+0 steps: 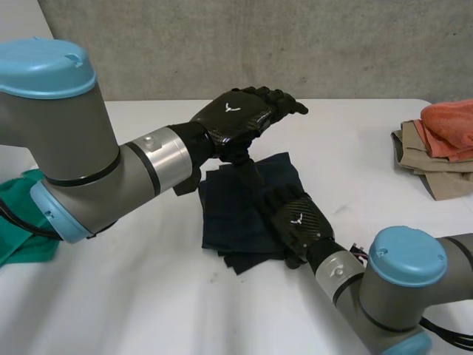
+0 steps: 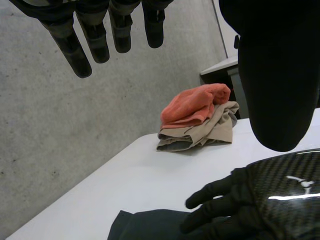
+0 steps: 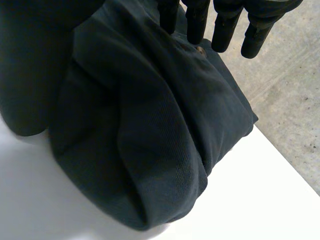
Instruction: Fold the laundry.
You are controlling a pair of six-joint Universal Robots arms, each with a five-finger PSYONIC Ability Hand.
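Head view: clothes pile (image 1: 437, 157), dark garment (image 1: 233, 214)

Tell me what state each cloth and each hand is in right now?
Dark cloth: folded, flat, under the right hand.
Right hand: open, resting on the dark cloth.
Left hand: open, empty, raised above the dark cloth.
Orange cloth: folded, on top of the beige cloth.
Beige cloth: folded, under the orange one.
Green cloth: bunched, not folded.
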